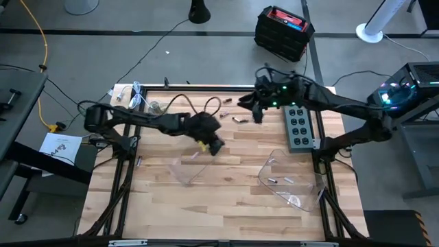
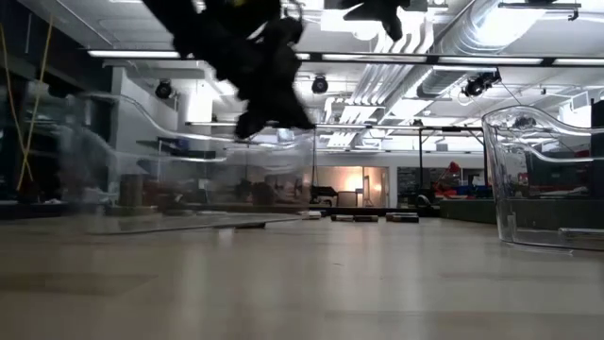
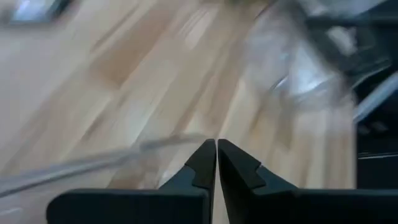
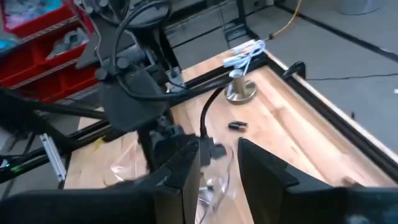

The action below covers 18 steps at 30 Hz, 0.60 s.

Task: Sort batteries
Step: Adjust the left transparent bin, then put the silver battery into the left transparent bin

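Note:
My left gripper (image 1: 214, 145) hangs shut above the table's middle, just past the far right corner of a clear tray (image 1: 185, 169); its fingertips (image 3: 216, 151) meet with nothing visible between them. In the low view it (image 2: 272, 111) is well above the wood. My right gripper (image 1: 251, 110) is open and raised near the far edge, over loose batteries: a silvery one (image 1: 240, 120) and a dark one (image 1: 225, 113). Its wrist view shows a dark battery (image 4: 237, 126) lying on the wood beyond the gap (image 4: 217, 163). Two silvery batteries (image 1: 272, 180) lie in the right clear tray (image 1: 296, 195).
A grey power strip (image 1: 300, 127) lies along the right side. A white cable bundle (image 1: 135, 96) and a silvery round piece (image 4: 241, 92) sit at the far left corner, with a dark cable (image 1: 195, 103) trailing over the far edge. Bare wood lies along the near edge.

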Tool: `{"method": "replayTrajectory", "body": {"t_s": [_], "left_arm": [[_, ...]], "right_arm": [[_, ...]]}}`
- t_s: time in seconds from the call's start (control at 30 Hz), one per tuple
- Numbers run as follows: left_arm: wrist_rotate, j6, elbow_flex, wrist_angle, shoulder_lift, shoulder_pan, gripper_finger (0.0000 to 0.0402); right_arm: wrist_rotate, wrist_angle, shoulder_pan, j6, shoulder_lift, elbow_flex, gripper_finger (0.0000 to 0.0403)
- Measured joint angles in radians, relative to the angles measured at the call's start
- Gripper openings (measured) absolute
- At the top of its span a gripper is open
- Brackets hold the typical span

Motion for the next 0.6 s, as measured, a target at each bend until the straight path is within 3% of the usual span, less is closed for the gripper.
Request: {"method": "replayTrajectory", "body": {"t_s": [0.23, 0.4, 0.6], "left_arm": [[0.016, 0.205, 0.280, -0.027, 0.154, 0.001, 0.0002], [0.042, 0.354, 0.446, -0.289, 0.155, 0.018, 0.0001], [-0.220, 0.484, 0.456, -0.677, 0.024, 0.054, 0.0000]], "right_arm": [[0.039, -0.015, 0.000, -0.011, -0.036, 0.000, 0.0101], [0.038, -0.042, 0.000, -0.024, -0.039, 0.000, 0.0100], [0.050, -0.071, 0.000, -0.063, -0.040, 0.000, 0.0100]]}}
